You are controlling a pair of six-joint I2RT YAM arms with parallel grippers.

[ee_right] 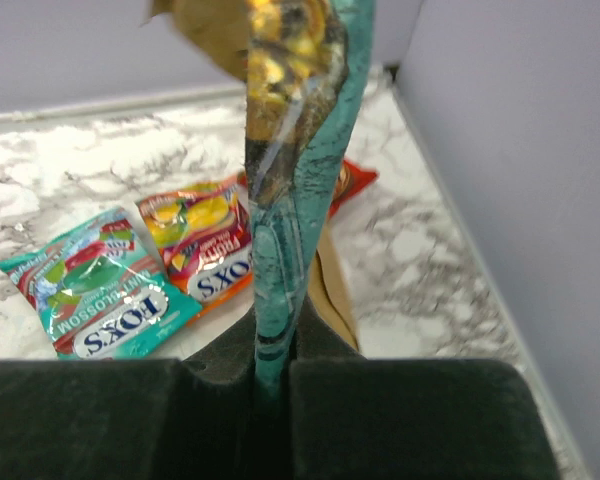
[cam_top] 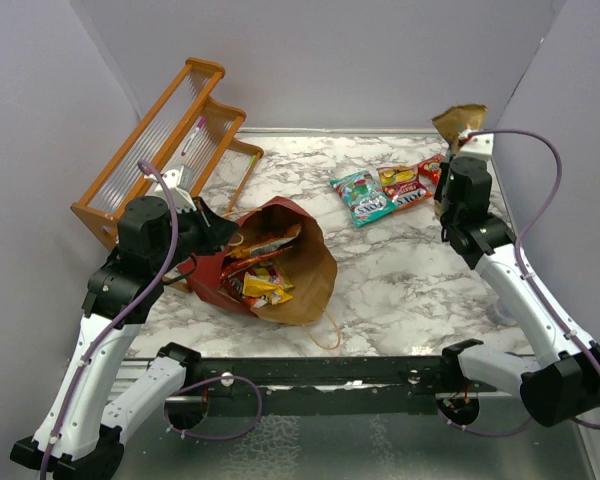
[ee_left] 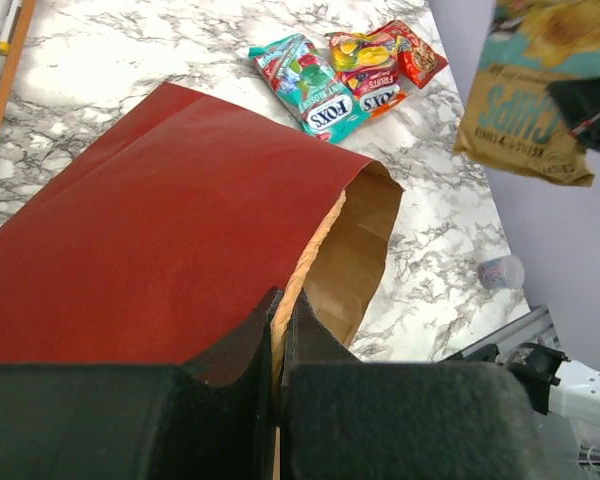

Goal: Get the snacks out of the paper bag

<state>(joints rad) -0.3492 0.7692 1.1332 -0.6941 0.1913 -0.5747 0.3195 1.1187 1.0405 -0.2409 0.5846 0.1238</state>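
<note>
The paper bag [cam_top: 305, 275] lies on its side left of centre, red outside, brown inside, mouth toward the near edge. Several snacks [cam_top: 260, 278] in red and yellow show in its mouth. My left gripper [cam_top: 225, 232] is shut on one of the bag's twisted handles, its pads [ee_left: 315, 345] pinching the cord. My right gripper [cam_top: 456, 148] is shut on a larger mustard-orange chip bag [cam_top: 458, 120] with teal print [ee_right: 300, 150] and holds it in the air at the far right. A teal packet [cam_top: 362, 195] and two red packets [cam_top: 405, 183] lie on the table beside it.
A wooden rack [cam_top: 165, 140] leans at the back left with a pen in it. Purple walls close the back and both sides. The paper bag's other twine handle [cam_top: 325, 330] trails toward the near edge. A small clear cap [ee_left: 500, 270] lies near the right arm.
</note>
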